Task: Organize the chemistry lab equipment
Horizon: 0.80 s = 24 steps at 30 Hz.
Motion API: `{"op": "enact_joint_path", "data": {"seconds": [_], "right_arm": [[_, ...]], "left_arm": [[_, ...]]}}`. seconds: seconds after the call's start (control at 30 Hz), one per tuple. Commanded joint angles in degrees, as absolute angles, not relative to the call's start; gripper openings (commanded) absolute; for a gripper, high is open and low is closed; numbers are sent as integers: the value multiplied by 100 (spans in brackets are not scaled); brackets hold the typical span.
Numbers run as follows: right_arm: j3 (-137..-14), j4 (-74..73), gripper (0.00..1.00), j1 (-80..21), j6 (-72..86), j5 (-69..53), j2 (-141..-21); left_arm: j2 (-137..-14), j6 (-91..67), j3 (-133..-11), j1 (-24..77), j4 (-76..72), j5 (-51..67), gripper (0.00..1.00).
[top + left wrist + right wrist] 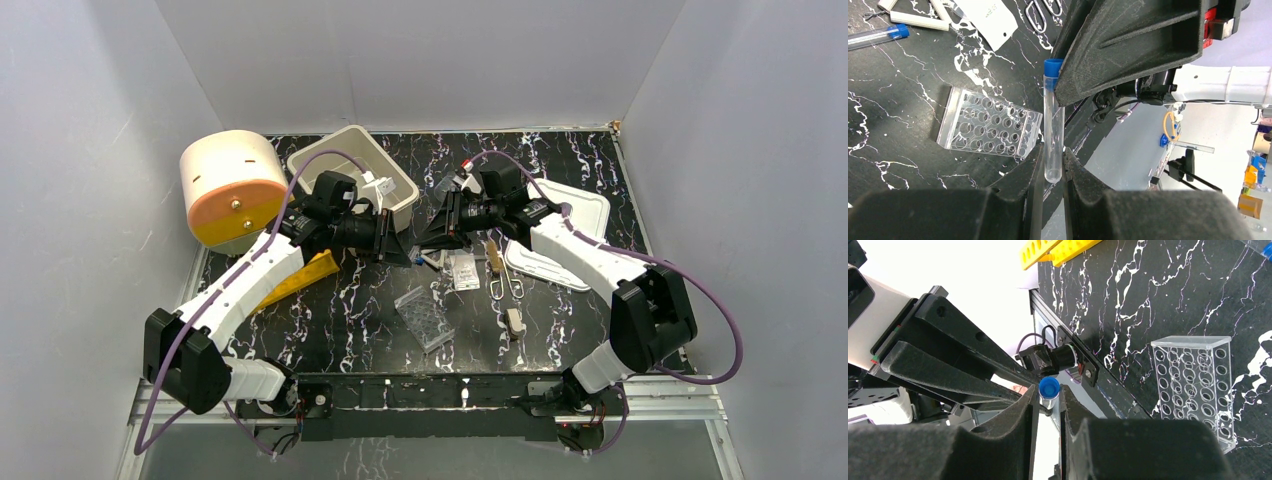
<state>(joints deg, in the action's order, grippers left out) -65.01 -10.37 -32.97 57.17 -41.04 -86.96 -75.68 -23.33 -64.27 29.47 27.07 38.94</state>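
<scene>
Both arms reach inward, meeting tip to tip. The left tool [1052,161] clamps a tube [1053,125]; the right tool [1048,401] pinches its capped end.

Beige tub [352,136] upper centre; white slotted lid [585,210] right; cream-orange drum [230,180] upper left; black marbled tabletop [350,320] beneath.

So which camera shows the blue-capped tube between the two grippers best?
Left wrist: the blue-capped tube shows full length, base pinched in the left gripper. Right wrist shows only its cap, inside the right gripper. In the top view it is too small to make out.
</scene>
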Motion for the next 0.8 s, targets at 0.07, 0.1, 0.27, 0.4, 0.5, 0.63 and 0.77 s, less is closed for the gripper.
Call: {"op": "enact_joint_path", "data": {"seconds": [0.07,0.1,0.27,0.4,0.5,0.63,0.77], "right_arm": [[-6663,-846,24,-3293,5311,-3871,-8550],[-6695,-889,24,-3287,5244,-3789,-8530],[-6844,-1353,23,-3293,4490,-2936,-8305],[-6881,-1608,23,-3318,3551,-2002,-7989],[-6856,-1658,23,-3501,3055,-1260,-7702],[-6493,-1282,25,-3999,2566,-387,-7256],[-6015,-864,25,-4582,2232,243,-6860]], "left_arm": [[-7479,-2350,-6645,2971,2771,3789,21],[-7467,-2371,-6654,2971,2786,3711,37],[-7279,-2475,-6693,2975,2767,3212,80],[-7265,-2528,-7018,2918,3186,2619,84],[-7314,-2810,-7237,2755,3518,1898,84],[-7251,-3391,-7292,2290,3485,1566,82],[-7270,-3695,-8049,2038,3710,1065,80]]}}
